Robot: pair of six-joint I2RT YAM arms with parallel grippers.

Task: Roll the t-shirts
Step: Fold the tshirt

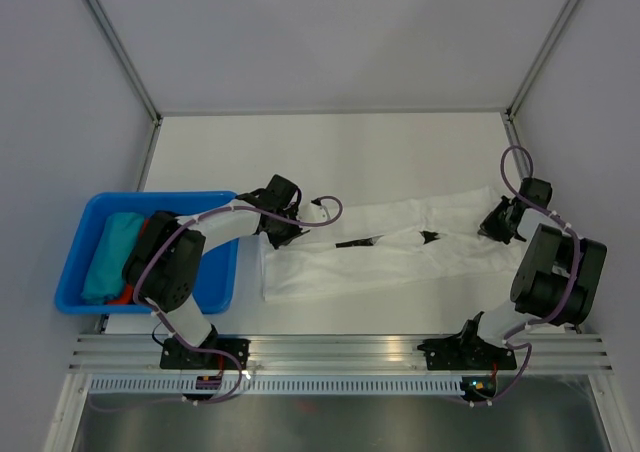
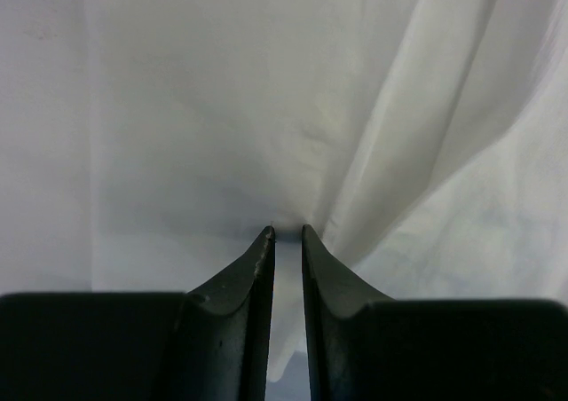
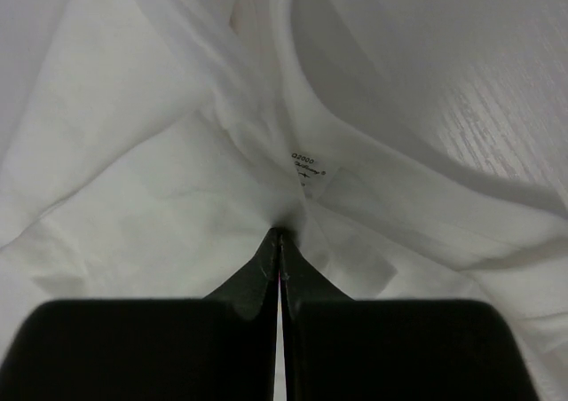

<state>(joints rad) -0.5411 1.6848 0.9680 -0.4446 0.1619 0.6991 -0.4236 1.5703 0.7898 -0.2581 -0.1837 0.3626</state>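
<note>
Table [image 1: 330, 152]: t-shirt [image 1: 400, 254] lies on it as long folded band, long axis left–right, spanning between both arms.
Left arm reaches across to band's left end; right arm bends in over right end.
Left gripper [image 1: 277, 234]: tips near-closed, nipping cloth fold (thin gap shows in wrist view).
Right gripper [image 1: 497, 228]: tips pressed tight on cloth just below neck label [image 3: 308, 165].
Judgement: roll should run along that axis.
</note>
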